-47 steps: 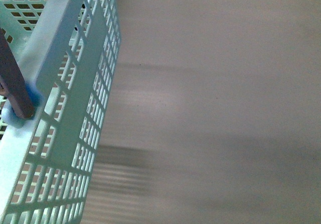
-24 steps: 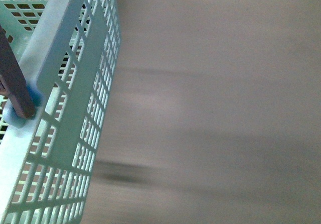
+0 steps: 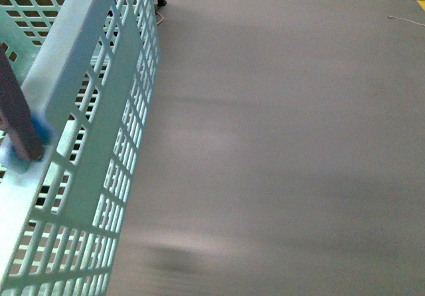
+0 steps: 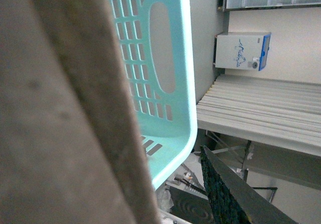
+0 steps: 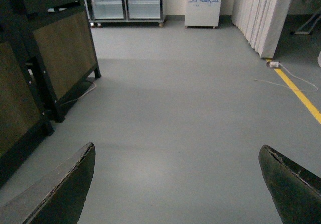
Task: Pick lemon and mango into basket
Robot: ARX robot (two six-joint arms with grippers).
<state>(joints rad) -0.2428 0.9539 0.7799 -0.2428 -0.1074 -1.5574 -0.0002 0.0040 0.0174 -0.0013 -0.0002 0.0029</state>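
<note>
Looks like a lab or test hall: bare grey floor [image 5: 175,108] marked with a yellow line [image 5: 301,96], loose cable [image 5: 296,78] beside it, both glimpsed again at upper right of the front view; glass-door fridges [image 5: 133,0] and a white unit [image 5: 203,3] along the far wall, folding screen [image 5: 261,18], dark cabinets [image 5: 60,53]

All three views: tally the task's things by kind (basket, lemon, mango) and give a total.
Basket: 1
Lemon: 0 in view
Mango: 0 in view
Total: 1
</note>
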